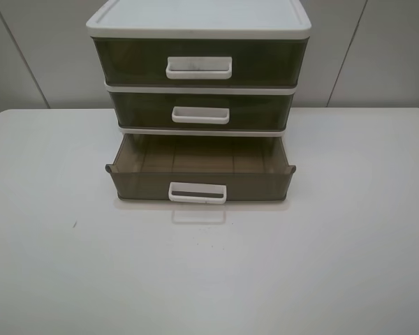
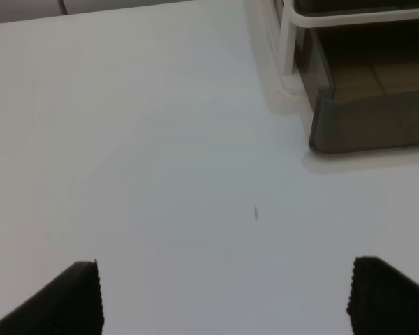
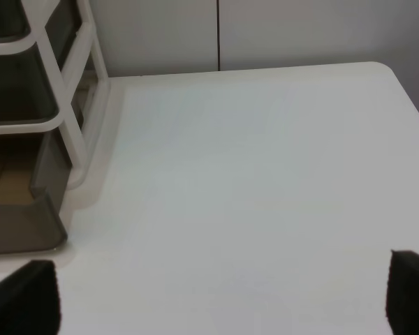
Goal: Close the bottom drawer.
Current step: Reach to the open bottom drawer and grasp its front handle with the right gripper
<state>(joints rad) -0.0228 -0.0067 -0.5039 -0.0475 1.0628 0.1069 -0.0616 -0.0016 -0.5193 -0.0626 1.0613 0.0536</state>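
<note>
The bottom drawer (image 1: 200, 183) is smoky brown translucent plastic with a white loop handle (image 1: 197, 193). It stands pulled out from the white-framed three-drawer unit (image 1: 199, 28) and looks empty. The middle drawer (image 1: 200, 112) and top drawer (image 1: 199, 64) are shut. Neither gripper shows in the exterior high view. In the left wrist view my left gripper (image 2: 223, 296) is open over bare table, with the drawer's corner (image 2: 370, 122) ahead of it. In the right wrist view my right gripper (image 3: 223, 300) is open, and the drawer's other corner (image 3: 24, 220) lies ahead.
The unit stands at the back middle of a white table (image 1: 209, 272). A small dark speck (image 1: 75, 224) lies on the table left of the drawer. A grey panelled wall (image 1: 35, 56) stands behind the table.
</note>
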